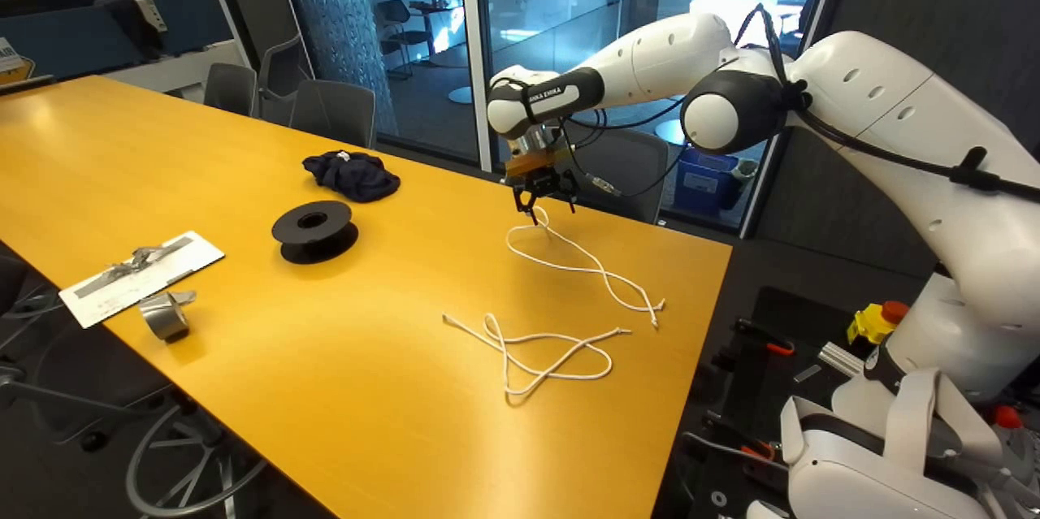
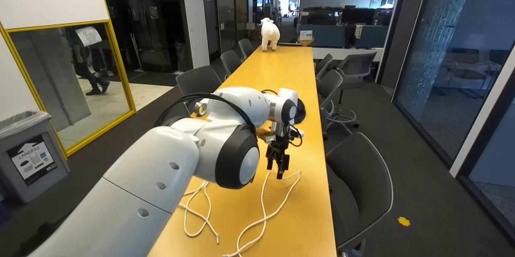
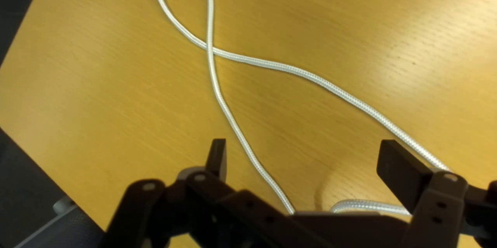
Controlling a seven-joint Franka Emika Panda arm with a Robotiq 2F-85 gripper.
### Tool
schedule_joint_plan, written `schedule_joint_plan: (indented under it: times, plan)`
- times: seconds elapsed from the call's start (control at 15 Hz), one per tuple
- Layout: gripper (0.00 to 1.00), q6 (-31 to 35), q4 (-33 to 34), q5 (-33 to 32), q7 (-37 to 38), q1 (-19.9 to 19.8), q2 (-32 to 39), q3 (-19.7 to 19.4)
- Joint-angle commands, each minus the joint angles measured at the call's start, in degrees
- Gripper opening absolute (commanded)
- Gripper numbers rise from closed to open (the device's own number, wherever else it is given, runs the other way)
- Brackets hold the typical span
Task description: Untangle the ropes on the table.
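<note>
Two thin white ropes [image 1: 551, 374] lie on the glossy yellow-orange wood-grain worktop [image 1: 390, 421], each looping across itself. Above the braided one nearer the glass wall [image 1: 561, 23], the black two-fingered hand [image 3: 303, 153] is spread wide; whether it touches rope, I can't tell from here. A boxy grey bin [image 2: 54, 148] holds a translucent liner [image 2: 24, 123].
</note>
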Motion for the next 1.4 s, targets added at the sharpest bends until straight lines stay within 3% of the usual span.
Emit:
schedule_joint_plan:
  times: [0.0,0.33,0.4,0.8,1.33]
  plan:
    - [1.00,11.9,-13.9,2.6,4.7,-2.0,-6.5,0.1]
    - [1.00,21.0,-26.7,1.9,5.5,-2.7,-13.5,0.1]
    - [1.00,21.8,-28.8,4.9,4.0,-0.3,-15.0,-3.3]
    - [1.00,25.0,-42.0,7.5,4.2,3.4,-22.1,-6.3]
    - [1.00,36.0,-44.5,10.3,5.1,4.7,-18.6,-8.1]
